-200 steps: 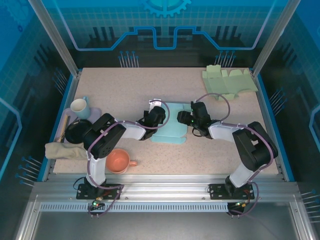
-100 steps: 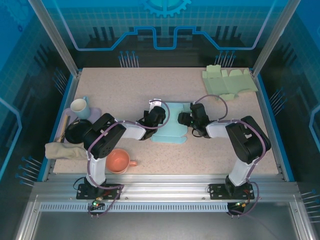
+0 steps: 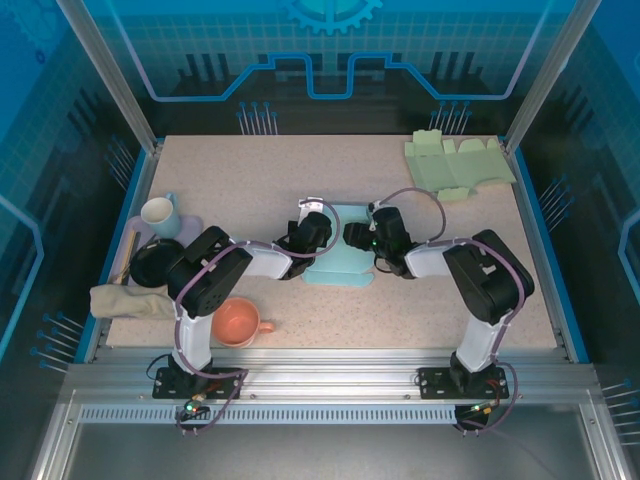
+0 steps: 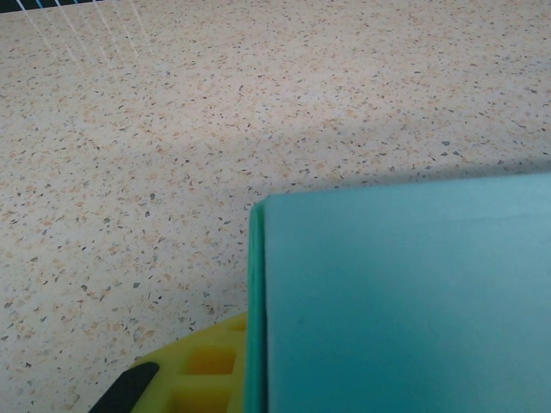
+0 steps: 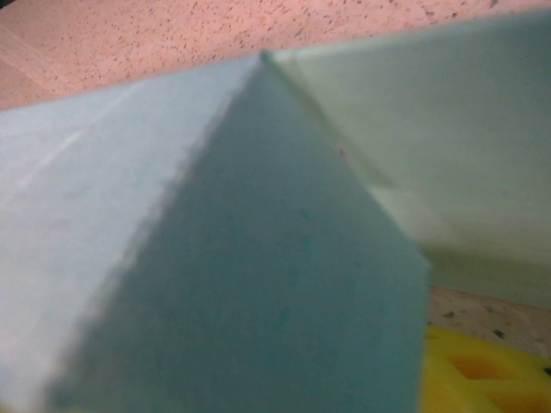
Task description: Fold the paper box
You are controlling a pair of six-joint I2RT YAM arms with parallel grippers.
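Teal paper box (image 3: pixel 340 255) seems barely folded, one flap (image 5: pixel 258 258) raised; left fingers (image 4: pixel 207 379) pinch its edge; right fingers' (image 5: pixel 482 370) spread unclear.

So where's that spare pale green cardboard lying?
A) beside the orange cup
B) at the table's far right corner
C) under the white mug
B: the pale green flat box lies at the far right corner of the table, well apart from the teal paper box between the arms.
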